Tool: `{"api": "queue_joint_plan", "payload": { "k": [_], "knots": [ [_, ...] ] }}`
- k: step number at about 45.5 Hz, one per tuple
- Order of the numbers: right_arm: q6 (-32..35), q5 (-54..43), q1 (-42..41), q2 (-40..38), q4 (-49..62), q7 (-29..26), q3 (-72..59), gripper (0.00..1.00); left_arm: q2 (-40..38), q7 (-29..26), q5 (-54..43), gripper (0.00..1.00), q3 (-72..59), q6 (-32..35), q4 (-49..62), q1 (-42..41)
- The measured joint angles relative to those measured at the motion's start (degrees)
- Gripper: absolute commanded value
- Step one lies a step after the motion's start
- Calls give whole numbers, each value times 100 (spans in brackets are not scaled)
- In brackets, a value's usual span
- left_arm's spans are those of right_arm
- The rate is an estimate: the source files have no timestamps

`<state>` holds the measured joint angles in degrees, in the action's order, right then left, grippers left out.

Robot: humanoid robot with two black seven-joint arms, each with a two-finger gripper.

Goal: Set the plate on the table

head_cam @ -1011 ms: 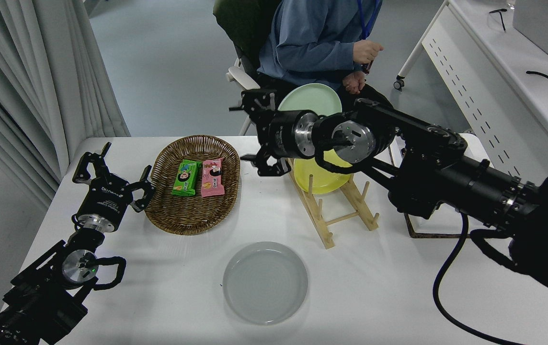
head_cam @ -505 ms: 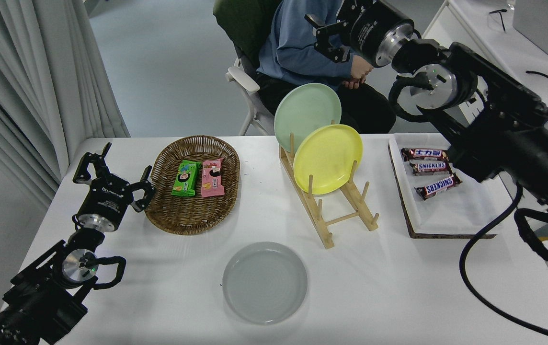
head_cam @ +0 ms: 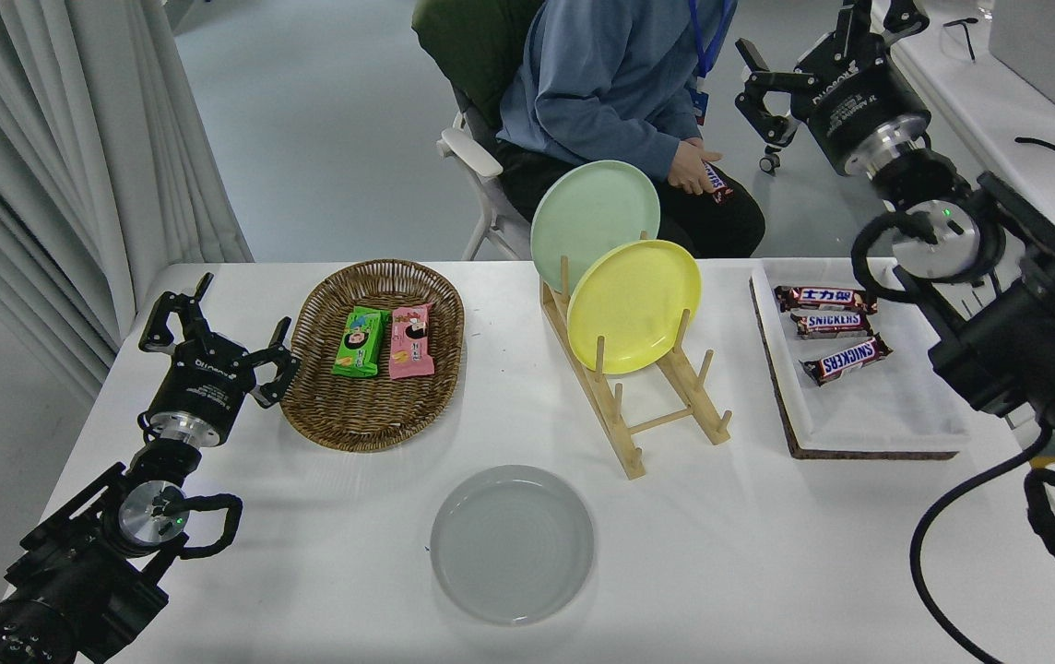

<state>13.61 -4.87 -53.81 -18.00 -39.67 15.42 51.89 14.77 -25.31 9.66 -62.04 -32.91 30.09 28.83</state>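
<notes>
You have the plate (head_cam: 512, 544) lying flat on the table (head_cam: 721, 553) at about 6 o'clock, near the front edge, with nothing touching it. Your right gripper (head_cam: 821, 37) is raised at about 1 o'clock, beyond the table's far right corner, fingers spread apart and holding nothing. Your left gripper (head_cam: 214, 327) is parked at about 9 o'clock, its fingers also spread, just beside the wicker basket (head_cam: 375, 420) with a green and a pink snack packet in it. At 12 o'clock a wooden rack (head_cam: 638, 420) carries the yellow plate (head_cam: 634, 304) and, behind it, the mint-green plate (head_cam: 583, 207), both on edge. At 3 o'clock a white tray (head_cam: 878, 415) holds three chocolate bars. A person (head_cam: 610, 83) sits beyond the far edge.
</notes>
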Motion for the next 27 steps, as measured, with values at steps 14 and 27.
{"api": "queue_joint_plan", "payload": {
  "k": [14,27],
  "knots": [
    [51,-24,977,-82,170,69,355,100,0,0,0,100,0,2,2,0],
    [68,-22,1381,101,946,87,504,100,0,0,1,100,0,2,1,0]
  ]
}}
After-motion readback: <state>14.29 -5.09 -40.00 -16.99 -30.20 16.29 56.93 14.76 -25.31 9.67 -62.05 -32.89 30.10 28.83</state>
